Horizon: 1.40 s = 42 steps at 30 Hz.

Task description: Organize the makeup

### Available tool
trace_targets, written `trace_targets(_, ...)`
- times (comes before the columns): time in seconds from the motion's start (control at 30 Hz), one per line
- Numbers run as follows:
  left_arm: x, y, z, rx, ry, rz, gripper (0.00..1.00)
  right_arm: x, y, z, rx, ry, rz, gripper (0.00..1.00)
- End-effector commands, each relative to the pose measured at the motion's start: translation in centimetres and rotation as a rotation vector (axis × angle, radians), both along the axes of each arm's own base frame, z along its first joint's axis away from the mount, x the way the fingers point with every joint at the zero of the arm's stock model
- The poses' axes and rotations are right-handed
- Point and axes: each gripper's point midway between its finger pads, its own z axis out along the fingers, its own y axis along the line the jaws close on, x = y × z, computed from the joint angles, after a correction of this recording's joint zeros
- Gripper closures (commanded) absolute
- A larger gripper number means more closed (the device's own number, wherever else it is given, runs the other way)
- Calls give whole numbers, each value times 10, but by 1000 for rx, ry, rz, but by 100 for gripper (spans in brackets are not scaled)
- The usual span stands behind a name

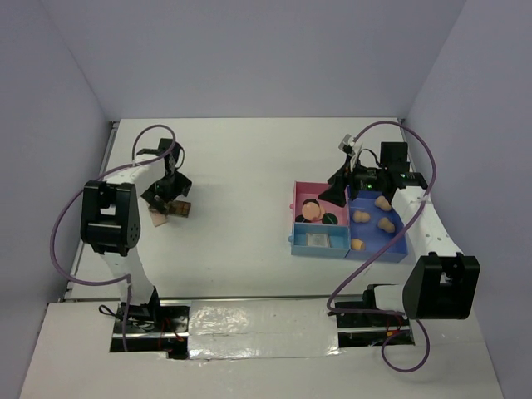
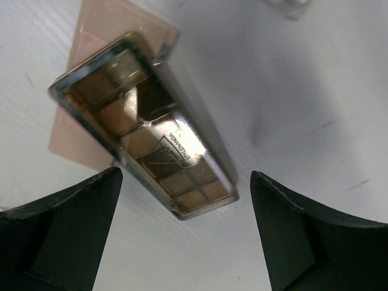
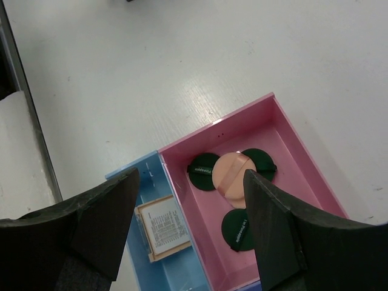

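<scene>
Jaws spread wide, the left gripper (image 2: 185, 176) hangs over a stray palette (image 2: 142, 130), seemingly for pickup, while the right gripper (image 3: 191, 176), also parted and empty, hovers over the pink compartment (image 3: 285, 136).

Top external view: fixed above and behind the arm bases (image 1: 141, 320), looking down over the whole counter (image 1: 241, 158). Left wrist view: faces down, very close to a palette (image 2: 145, 133). Right wrist view: higher, faces down on the tray (image 3: 285, 182). The top view contains both.
</scene>
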Motion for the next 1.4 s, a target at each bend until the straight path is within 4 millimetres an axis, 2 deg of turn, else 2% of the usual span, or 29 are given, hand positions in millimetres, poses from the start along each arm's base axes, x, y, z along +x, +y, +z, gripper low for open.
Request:
trace_targets(0.0, -23, 5, 2, 8, 69, 64, 1, 3, 2, 2, 5, -34, 8, 23)
trace_targets(0.17, -26, 14, 5, 21, 57, 100, 1, 4, 1, -1, 4, -22, 6, 23)
trace_targets(0.33, -20, 19, -9, -22, 71, 124, 1, 6, 1, 3, 7, -31, 9, 23)
trace_targets(0.4, -16, 28, -11, -30, 66, 149, 2, 6, 1, 4, 7, -31, 9, 23)
trace_targets(0.63, -1, 27, -12, -77, 45, 156, 10, 4, 1, 2, 4, -30, 6, 23)
trace_targets(0.77, 5, 27, -8, -94, 27, 153, 20, 4, 0, 2, 4, -31, 0, 23)
trace_targets(0.93, 4, 30, -10, -90, 26, 152, 25, 5, -1, 2, 7, -31, 1, 23)
trace_targets(1.07, -2, 26, -23, -121, 40, 130, 29, 5, -1, 3, 9, -33, 2, 23)
trace_targets(1.1, 0, 24, -25, -140, 34, 128, 37, 5, -1, 2, 7, -35, 2, 23)
trace_targets(1.23, 1, 22, -25, -154, 14, 89, 56, 4, -2, 2, 3, -34, 1, 23)
trace_targets(1.27, 4, 20, -23, -161, 1, 80, 66, 4, -3, 1, 3, -34, -2, 23)
trace_targets(1.37, 9, 19, -12, -164, -37, 38, 85, 4, -4, 2, 2, -35, -3, 23)
